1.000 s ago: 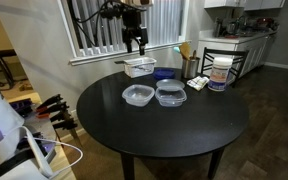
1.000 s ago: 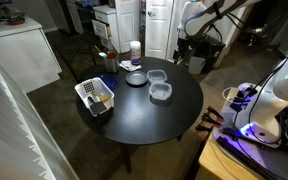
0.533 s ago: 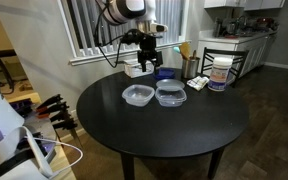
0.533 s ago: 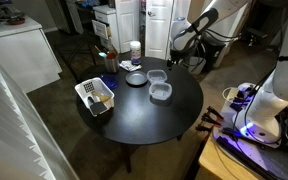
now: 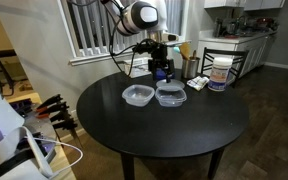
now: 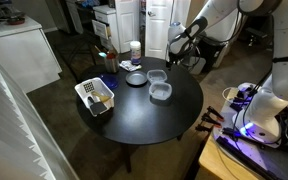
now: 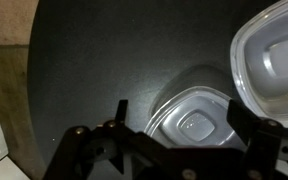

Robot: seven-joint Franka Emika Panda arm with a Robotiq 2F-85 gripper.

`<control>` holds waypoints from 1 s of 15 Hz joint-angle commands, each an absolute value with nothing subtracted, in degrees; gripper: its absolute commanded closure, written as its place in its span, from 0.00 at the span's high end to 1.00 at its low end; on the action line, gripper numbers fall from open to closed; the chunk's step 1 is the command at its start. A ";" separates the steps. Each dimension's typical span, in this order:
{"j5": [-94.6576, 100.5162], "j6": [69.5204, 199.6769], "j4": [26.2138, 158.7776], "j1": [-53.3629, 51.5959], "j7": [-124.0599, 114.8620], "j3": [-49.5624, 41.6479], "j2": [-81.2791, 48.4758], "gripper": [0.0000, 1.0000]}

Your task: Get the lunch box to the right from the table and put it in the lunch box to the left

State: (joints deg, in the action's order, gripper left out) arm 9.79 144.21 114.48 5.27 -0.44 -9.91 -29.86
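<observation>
Two clear containers sit side by side on the round black table. The greyer, flatter lunch box to the right also shows in an exterior view. The pale-rimmed lunch box to the left lies beside it. My gripper hangs open and empty above the table, just behind the right lunch box. In the wrist view the greyish box lies below and between my spread fingers. The pale-rimmed box is at the upper right.
A white canister and a holder with utensils stand at the table's back right. A white basket and a bowl also sit on the table. Kitchen cabinets stand beyond.
My arm has swung from above the white tub at the back down and across toward the two containers. The containers have not moved.
</observation>
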 commanded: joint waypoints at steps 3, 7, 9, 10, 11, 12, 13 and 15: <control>0.78 143.43 103.77 13.29 5.09 -5.79 -36.24 1.00; -7.40 143.05 95.32 17.71 7.33 -1.31 -41.96 1.00; -10.40 143.77 92.58 18.59 6.68 0.38 -44.18 1.00; -11.96 143.76 91.30 18.77 5.96 1.17 -45.28 1.00; -13.28 144.03 90.05 18.75 5.36 1.65 -46.49 1.00; -14.32 143.91 88.81 18.47 4.51 1.88 -47.80 1.00; -15.34 144.02 87.67 18.22 3.75 2.08 -49.08 1.00; -17.13 144.30 85.80 17.65 1.80 2.41 -51.61 1.00</control>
